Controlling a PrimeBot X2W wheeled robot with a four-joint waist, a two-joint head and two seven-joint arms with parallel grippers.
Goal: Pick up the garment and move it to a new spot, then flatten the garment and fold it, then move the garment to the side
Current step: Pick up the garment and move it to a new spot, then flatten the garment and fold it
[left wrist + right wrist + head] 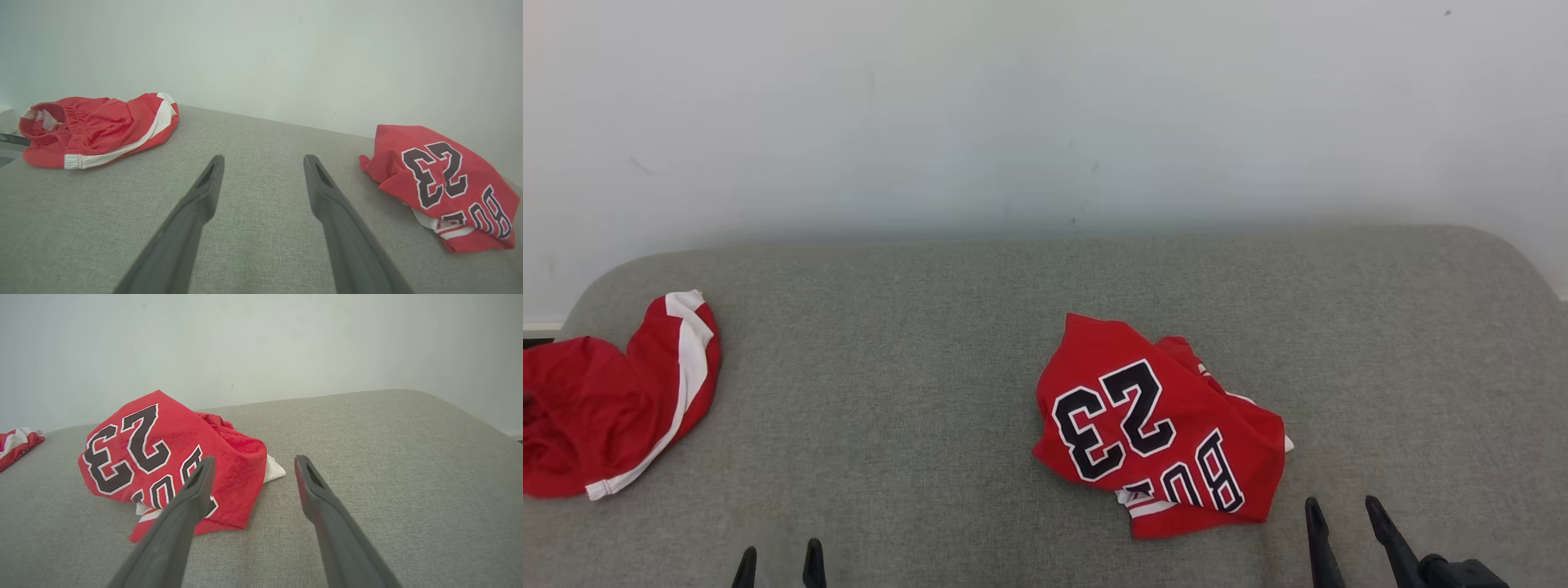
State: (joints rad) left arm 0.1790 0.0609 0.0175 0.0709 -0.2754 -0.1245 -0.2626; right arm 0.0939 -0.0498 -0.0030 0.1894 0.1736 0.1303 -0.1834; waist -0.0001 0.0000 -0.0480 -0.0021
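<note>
Fingers (pixel 192 498) of left gripper (pixel 779 557) and right gripper (pixel 1342 503) spread wide, empty, at near edge of grey fabric cushion (pixel 931 367); crumpled red numbered jersey (pixel 1160 425) mid-cushion, untouched; pickup step apparently pending, requiring reach and pinch.

The left end effector (pixel 780 551) sits at the lower left of the head view, its 2 dark fingers (pixel 196 212) pointing up, jaws spread wide with nothing between them. The right end effector (pixel 1341 502) sits at the lower right, reaching further up, jaws equally wide and empty
</note>
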